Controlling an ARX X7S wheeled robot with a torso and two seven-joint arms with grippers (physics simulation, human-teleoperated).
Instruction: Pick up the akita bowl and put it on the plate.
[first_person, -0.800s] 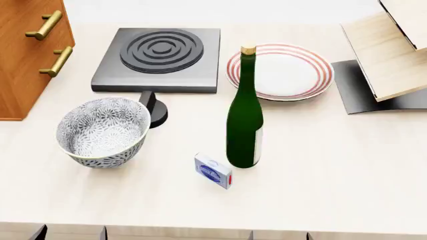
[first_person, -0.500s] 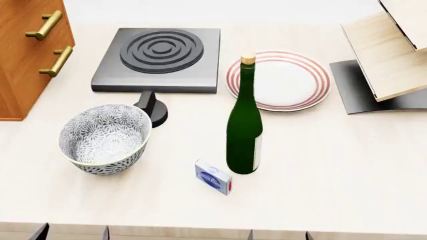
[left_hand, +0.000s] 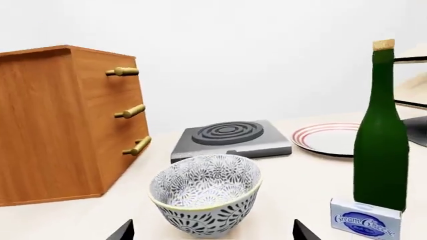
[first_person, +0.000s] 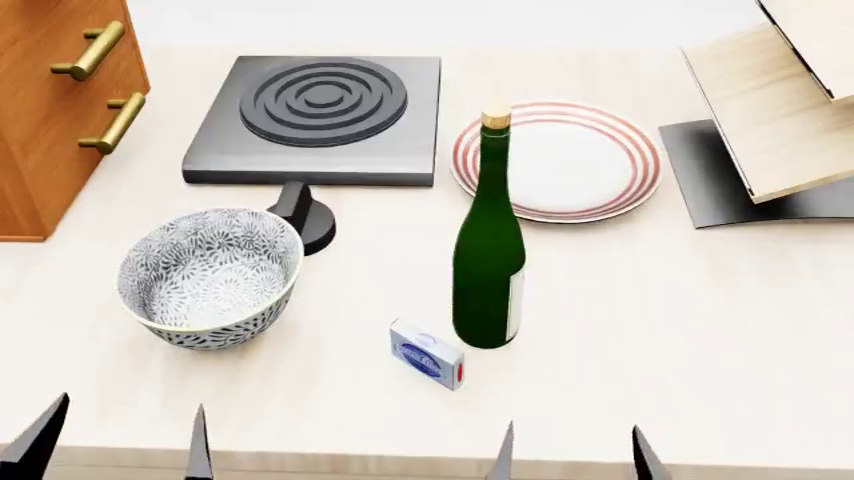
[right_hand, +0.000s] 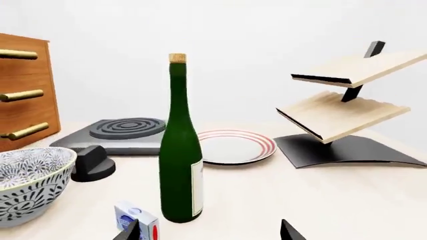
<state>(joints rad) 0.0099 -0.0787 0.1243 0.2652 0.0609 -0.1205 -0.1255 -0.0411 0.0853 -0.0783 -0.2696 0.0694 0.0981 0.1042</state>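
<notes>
Both grippers' fingertips rise further into view at the bench's (first_person: 694, 330) near edge.
Left gripper (first_person: 120, 440) and right gripper (first_person: 571, 450) spread apart, empty; akita bowl (first_person: 210, 276) untouched, plate (first_person: 558, 160) at two o'clock; approach beginning.

1. head view: looking steeply down on the counter (first_person: 694, 330) from the near edge, burner (first_person: 318, 118) at upper left of the frame.
2. left wrist view: low, near counter level, facing the akita bowl (left_hand: 205, 200) up close.
3. right wrist view: equally low, facing the bottle (right_hand: 180, 150).
4. shared by all three: bowl, bottle, burner, plate (first_person: 558, 160).
</notes>
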